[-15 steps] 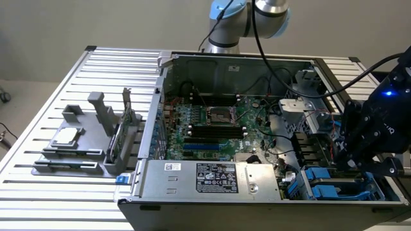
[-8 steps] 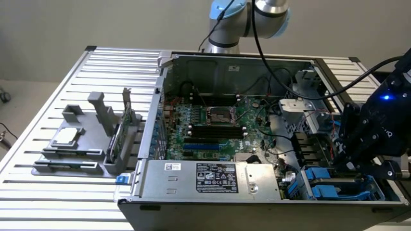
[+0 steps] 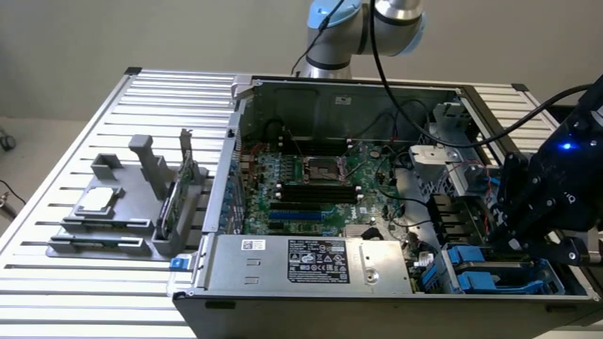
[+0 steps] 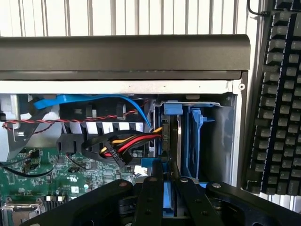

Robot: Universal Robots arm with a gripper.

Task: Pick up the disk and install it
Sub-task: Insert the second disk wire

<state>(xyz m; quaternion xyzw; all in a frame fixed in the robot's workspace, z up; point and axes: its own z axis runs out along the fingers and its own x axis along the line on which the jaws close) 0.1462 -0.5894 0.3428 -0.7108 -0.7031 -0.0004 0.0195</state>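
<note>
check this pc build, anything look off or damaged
Nothing looks damaged or spilled. The claw hangs over the blue drive bay at the open case's corner on the exterior view's right, and a disk stands upright in that bay. The cables beside it are bundled, not snagged.

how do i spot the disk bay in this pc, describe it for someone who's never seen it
Start at the open black computer case on the slatted table. Go past the grey labelled power-supply box to the corner at the exterior view's right. The blue plastic drive carriers there are the biggest bright blue parts in the case.

1 open PC case (image 3: 377, 183); 1 PSU (image 3: 315, 260); 1 keyboard (image 4: 277, 99); 1 parts tray (image 3: 104, 212) (1 CPU chip (image 3: 99, 200) on it).
</note>
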